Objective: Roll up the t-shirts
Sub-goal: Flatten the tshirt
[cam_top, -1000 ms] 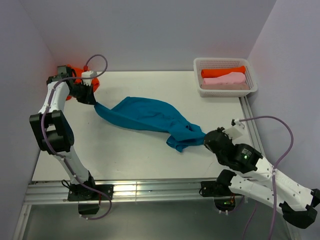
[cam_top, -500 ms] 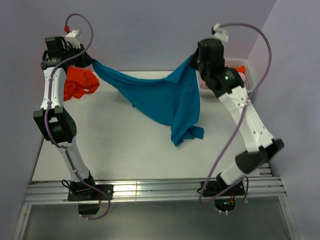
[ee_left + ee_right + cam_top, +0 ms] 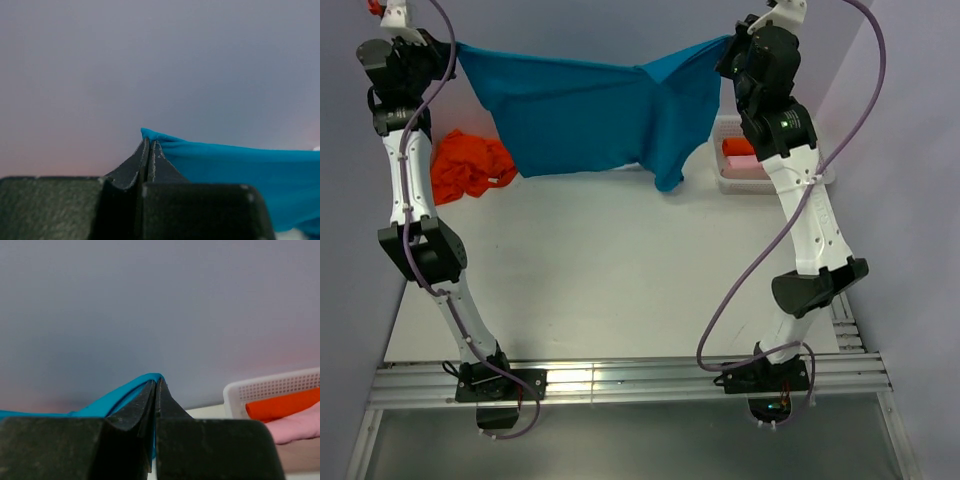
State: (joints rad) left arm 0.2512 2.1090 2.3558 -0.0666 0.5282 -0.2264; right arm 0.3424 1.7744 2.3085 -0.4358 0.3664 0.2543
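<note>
Seemingly both pincers [image 3: 150, 143] [image 3: 156, 383] tight on t-shirt [image 3: 580, 110]

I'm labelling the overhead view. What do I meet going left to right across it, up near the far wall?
In order: left gripper → crumpled orange t-shirt → teal t-shirt, held stretched in the air → right gripper. The white basket overlaps the right arm, so it is left out.

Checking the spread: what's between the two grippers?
Only the teal t-shirt, hanging spread in the air from the left gripper to the right gripper, each shut on its upper edge. The top external view shows it.
</note>
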